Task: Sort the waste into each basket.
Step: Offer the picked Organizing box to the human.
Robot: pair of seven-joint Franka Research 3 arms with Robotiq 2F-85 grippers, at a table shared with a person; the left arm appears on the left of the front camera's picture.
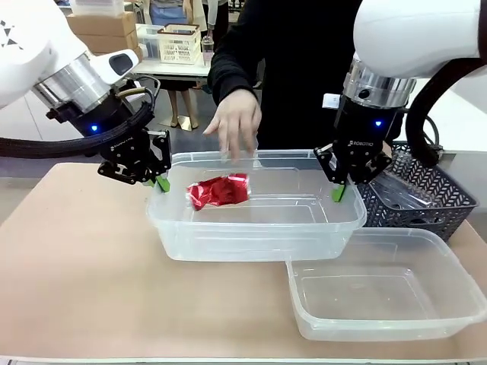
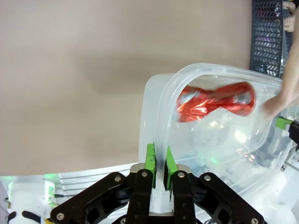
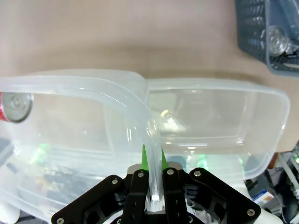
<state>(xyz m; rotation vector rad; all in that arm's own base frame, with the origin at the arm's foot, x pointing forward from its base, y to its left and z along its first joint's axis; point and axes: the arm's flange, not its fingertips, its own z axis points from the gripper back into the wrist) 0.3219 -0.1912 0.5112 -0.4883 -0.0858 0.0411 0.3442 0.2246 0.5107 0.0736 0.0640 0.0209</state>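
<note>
Nearest, an empty clear rectangular plastic tub [image 1: 319,323] is sitting idle. Behind it, the left gripper [image 1: 161,182] and right gripper [image 1: 338,192] are pinching opposite rims of a second clear tub [image 1: 251,232], seemingly presenting it for sorting. A crushed red soda can [image 1: 219,190] is lying inside. Next, holding level seems to matter.

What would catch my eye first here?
The two arms grip one clear tub between them, the left end effector and the right end effector each shut on its rim at opposite ends. Inside lies a crushed red can, with a person's hand hovering above the far rim.
</note>
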